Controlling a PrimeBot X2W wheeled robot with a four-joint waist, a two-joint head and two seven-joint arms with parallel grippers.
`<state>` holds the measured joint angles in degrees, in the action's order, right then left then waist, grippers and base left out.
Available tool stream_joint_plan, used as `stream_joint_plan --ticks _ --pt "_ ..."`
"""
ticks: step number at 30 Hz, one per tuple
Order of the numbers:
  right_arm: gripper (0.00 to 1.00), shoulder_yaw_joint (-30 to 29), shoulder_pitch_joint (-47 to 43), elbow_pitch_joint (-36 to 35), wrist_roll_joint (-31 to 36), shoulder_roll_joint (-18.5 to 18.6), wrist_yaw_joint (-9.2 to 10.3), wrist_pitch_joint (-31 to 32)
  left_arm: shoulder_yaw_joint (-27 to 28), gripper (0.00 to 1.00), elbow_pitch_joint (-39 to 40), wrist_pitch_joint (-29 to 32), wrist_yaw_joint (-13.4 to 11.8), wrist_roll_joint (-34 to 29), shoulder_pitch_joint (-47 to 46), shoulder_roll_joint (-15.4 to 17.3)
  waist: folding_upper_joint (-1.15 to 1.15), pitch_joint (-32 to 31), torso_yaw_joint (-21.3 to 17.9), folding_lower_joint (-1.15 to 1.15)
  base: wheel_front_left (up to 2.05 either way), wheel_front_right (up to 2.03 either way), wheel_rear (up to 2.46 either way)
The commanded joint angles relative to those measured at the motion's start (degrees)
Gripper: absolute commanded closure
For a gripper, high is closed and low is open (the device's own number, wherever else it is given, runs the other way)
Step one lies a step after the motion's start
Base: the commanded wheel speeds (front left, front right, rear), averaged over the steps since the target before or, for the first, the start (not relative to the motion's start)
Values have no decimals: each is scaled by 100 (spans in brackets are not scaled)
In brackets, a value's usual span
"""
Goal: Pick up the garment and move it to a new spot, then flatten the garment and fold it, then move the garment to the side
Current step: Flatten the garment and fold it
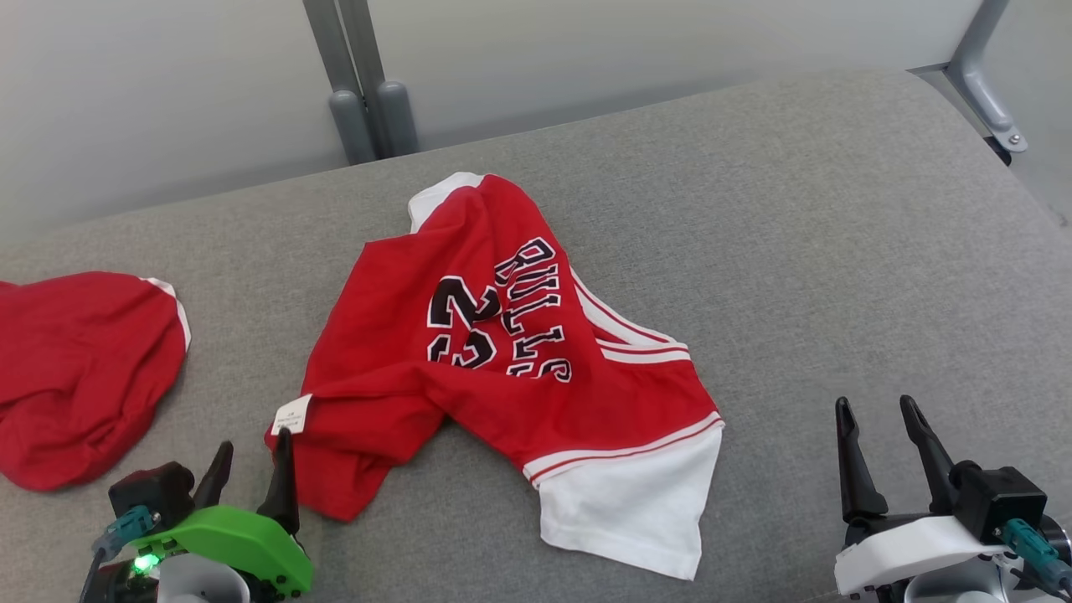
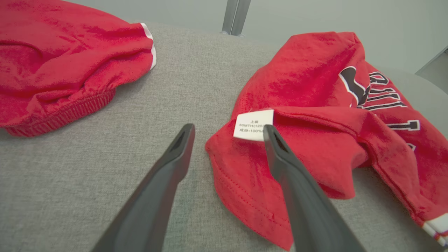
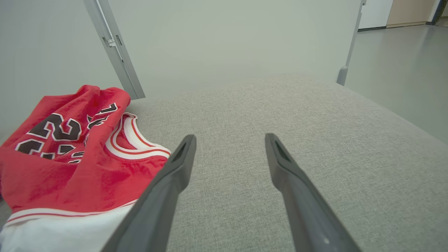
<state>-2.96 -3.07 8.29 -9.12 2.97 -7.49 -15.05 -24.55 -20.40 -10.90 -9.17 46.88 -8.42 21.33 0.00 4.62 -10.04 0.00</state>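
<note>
The garment (image 1: 502, 360) is a red jersey with black lettering, white trim and a white panel. It lies crumpled in the middle of the grey cushioned surface (image 1: 796, 251). Its white label (image 2: 252, 125) sits at the near left corner. My left gripper (image 1: 251, 465) is open at that corner, fingers astride the red hem (image 2: 241, 182) with nothing held. At the lower right my right gripper (image 1: 883, 448) stands open over bare fabric, apart from the jersey (image 3: 70, 157).
A second red garment (image 1: 79, 373) with an elastic waistband lies bunched at the left edge. Grey metal posts (image 1: 360, 84) rise behind the surface, and a bracket (image 1: 984, 84) stands at the far right corner. Bare grey surface extends to the right of the jersey.
</note>
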Motion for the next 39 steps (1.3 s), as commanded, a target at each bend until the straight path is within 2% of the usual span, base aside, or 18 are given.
stream_joint_plan --ticks 1,6,13,19,22,26,27,31,39 --pt "0 29 -12 -16 41 15 0 -20 -23 0 55 164 21 98 126 87 0 33 75 0 0 0 0" --pt "0 86 76 1 22 26 1 -20 50 0 214 619 251 585 166 -11 0 146 94 0 0 0 0" --pt "0 153 182 0 26 51 1 -20 131 0 -180 947 250 810 -197 3 0 314 22 0 0 0 0" --pt "0 139 227 18 20 44 1 -20 167 0 -488 1305 661 1183 -425 -40 0 401 -58 0 0 0 0" --pt "0 135 227 32 26 39 1 -20 182 100 -607 1148 717 1074 -549 6 0 400 -79 0 0 0 0" --pt "0 78 120 45 36 33 0 -20 65 100 -462 694 817 655 -597 121 0 302 -36 0 0 0 0" --pt "0 51 51 55 47 31 1 -20 -115 100 -246 555 887 402 -455 205 0 224 4 0 0 0 0" --pt "0 -11 -45 63 47 28 0 -20 -575 100 379 580 1015 17 23 378 0 66 119 0 0 0 0" --pt "0 -17 -165 21 42 22 1 -20 -1277 100 1564 399 811 -662 1148 656 0 -89 326 0 0 0 0"
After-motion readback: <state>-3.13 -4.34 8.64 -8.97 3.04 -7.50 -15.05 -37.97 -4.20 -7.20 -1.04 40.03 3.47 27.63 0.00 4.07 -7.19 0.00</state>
